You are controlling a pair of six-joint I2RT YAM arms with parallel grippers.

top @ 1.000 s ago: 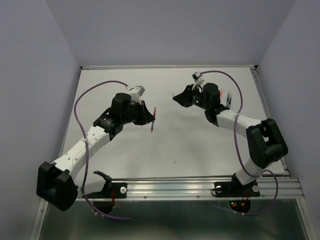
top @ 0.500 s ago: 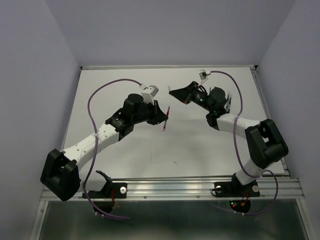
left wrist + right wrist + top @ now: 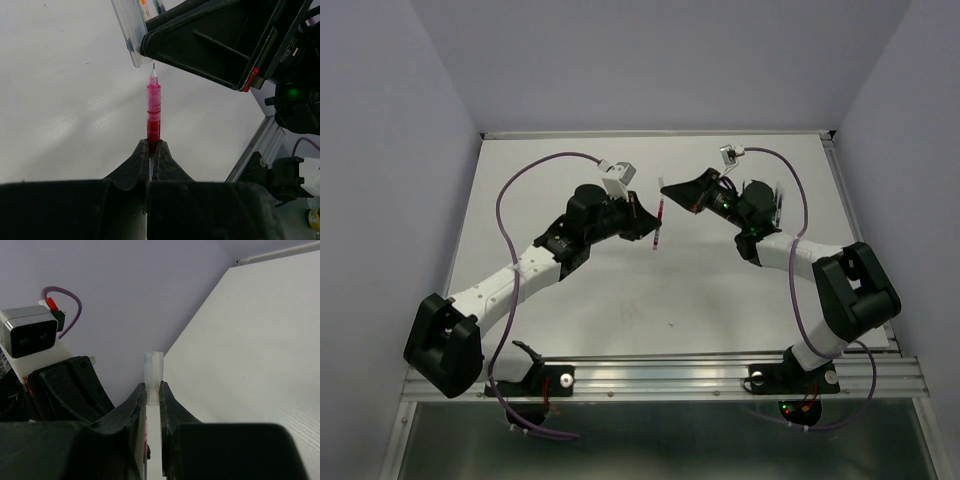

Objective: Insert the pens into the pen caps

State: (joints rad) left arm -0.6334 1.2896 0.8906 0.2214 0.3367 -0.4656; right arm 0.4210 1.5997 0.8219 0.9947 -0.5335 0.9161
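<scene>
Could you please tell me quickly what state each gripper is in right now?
Left gripper: closed, holding the maroon pen, tip pointing outward.
Right gripper: closed, holding a translucent pen cap.

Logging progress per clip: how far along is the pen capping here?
Done: some capped pens lie in a row at the right of the table. In hand: the left tool grips the maroon pen, the right tool grips a pen cap, and the pen's tip is close to the right tool, not inside the cap. Left: seating this pen; whether more remain cannot be told.
</scene>
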